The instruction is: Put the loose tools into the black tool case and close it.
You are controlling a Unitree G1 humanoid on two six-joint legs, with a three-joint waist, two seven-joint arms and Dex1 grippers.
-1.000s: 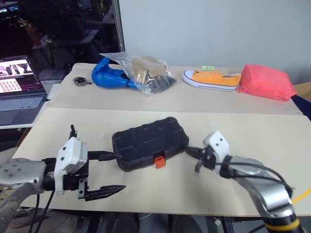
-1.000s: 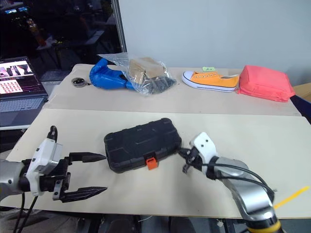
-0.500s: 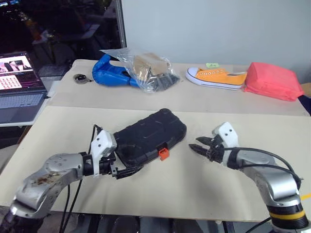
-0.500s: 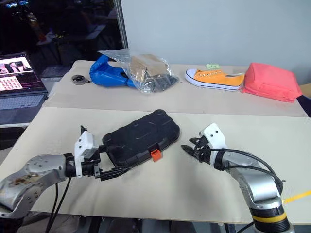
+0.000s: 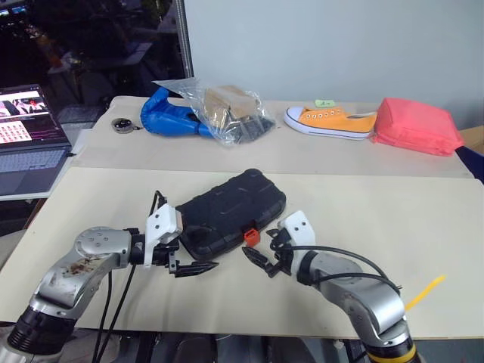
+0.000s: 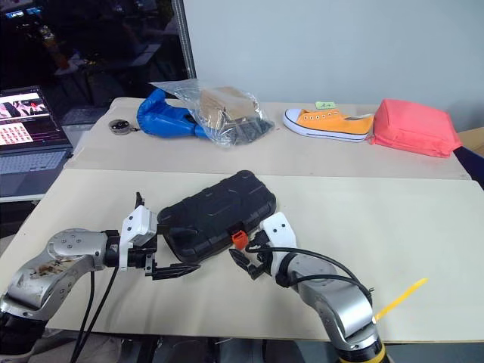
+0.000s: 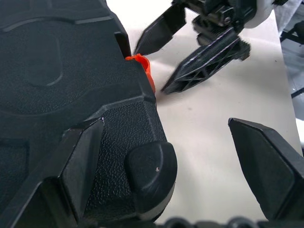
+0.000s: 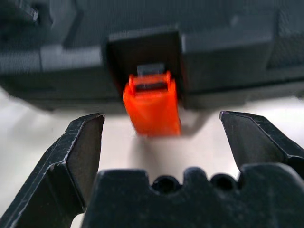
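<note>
- The black tool case point(image 5: 231, 213) lies shut on the table point(image 5: 423, 227), around the middle of its depth and left of centre, its long axis running from about 8 o'clock (near-left corner) to 2 o'clock (far-right corner) in the head views.
- The orange latch point(image 5: 250, 236) sits midway along the case's near long side, hanging outward and seemingly not yet pressed flat (a judgement from the right wrist view, where it tilts away from the shell).
- The right gripper point(image 5: 265, 259) is directly in front of that latch, at about 5 o'clock from it and just beside it; its jaws stand wide and empty, one finger on each side of the latch line, not touching it.
- The left gripper point(image 5: 195, 258) is at the case's near-left corner, jaws wide, one finger against or just over the shell edge, nothing gripped.
- The right arm is the nearer to the latch, so the coming push probably falls to it, with the left steadying the case.
</note>
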